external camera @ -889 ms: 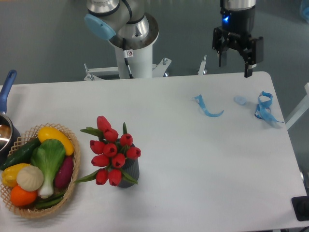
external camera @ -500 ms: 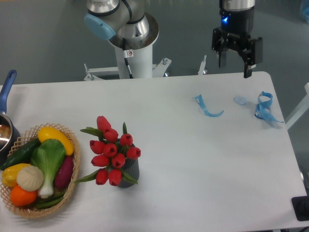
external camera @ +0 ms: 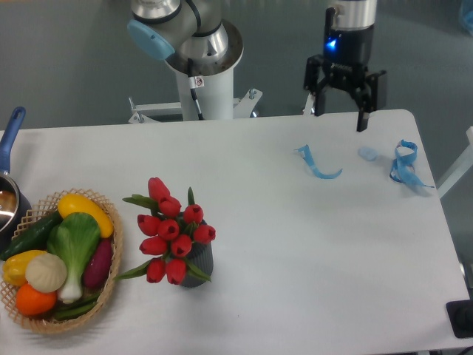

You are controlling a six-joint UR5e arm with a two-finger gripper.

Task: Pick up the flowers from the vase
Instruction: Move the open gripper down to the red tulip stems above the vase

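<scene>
The end effector [external camera: 341, 112] hangs above the far edge of the worktop [external camera: 295, 244], toward its far right corner, with its two fingers [external camera: 362, 118] spread apart and nothing between them. Just in front of it on the worktop lie a curled blue ribbon strip [external camera: 318, 164], a small pale blue scrap [external camera: 367, 153] and a knotted blue ribbon [external camera: 405, 166] near the right edge. The flowers [external camera: 171, 231], a bunch of red tulip buds with green leaves, stand well apart from the end effector, toward the near left part of the worktop, in the dark grey ribbed vase [external camera: 198, 268]. Beside the vase, at the near left corner, sits a wicker basket [external camera: 111, 281] of coloured vegetables, and a blue-handled pot [external camera: 10, 148] shows at the left edge.
</scene>
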